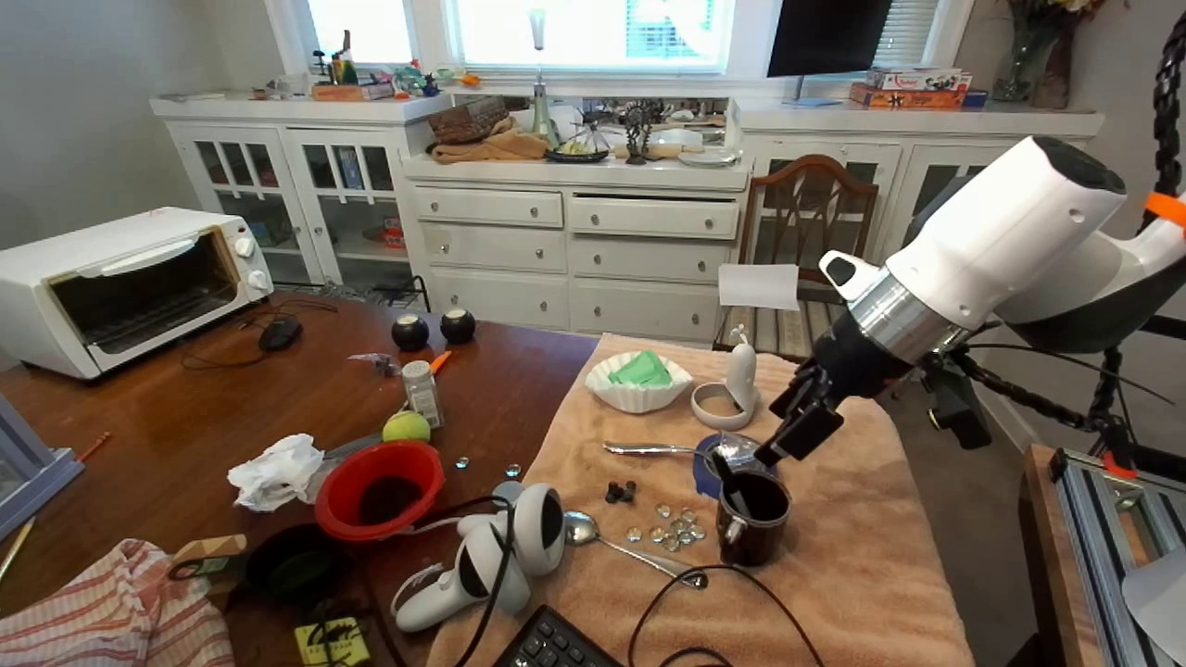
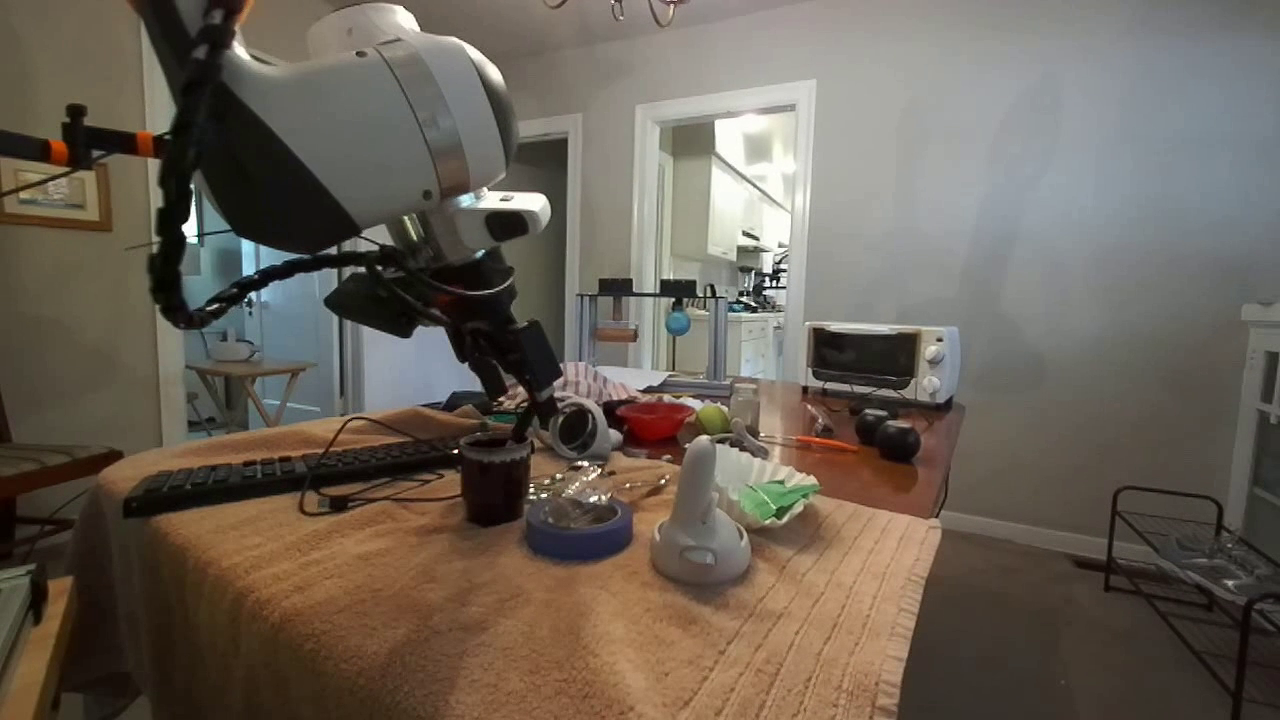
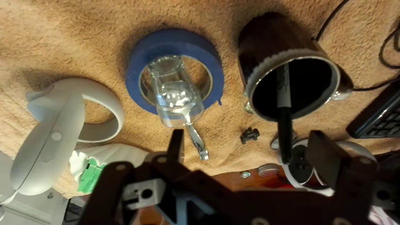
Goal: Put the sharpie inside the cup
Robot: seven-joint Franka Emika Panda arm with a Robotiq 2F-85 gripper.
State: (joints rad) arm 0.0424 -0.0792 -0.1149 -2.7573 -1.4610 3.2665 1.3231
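Note:
The dark glossy cup stands upright on the tan towel; it shows in both exterior views (image 1: 752, 547) (image 2: 495, 485) and in the wrist view (image 3: 265, 40). The sharpie (image 3: 284, 125) stands tilted in the cup, its grey barrel inside and its black end sticking out past the rim. The sharpie also shows in an exterior view (image 1: 727, 482). Its lower end is hidden in the cup. My gripper (image 3: 247, 139) is open, fingers wide apart, above the cup area. The sharpie's black end appears between the fingers, nearer the right one, with a visible gap. Nothing is held.
A blue tape roll (image 3: 175, 39) beside the cup holds a clear glass (image 3: 178, 97) with a spoon. A white controller (image 3: 50, 140) stands beyond it. Glass beads (image 1: 681, 531), a spoon (image 1: 582, 528), cables and a black keyboard (image 2: 290, 475) lie near the cup.

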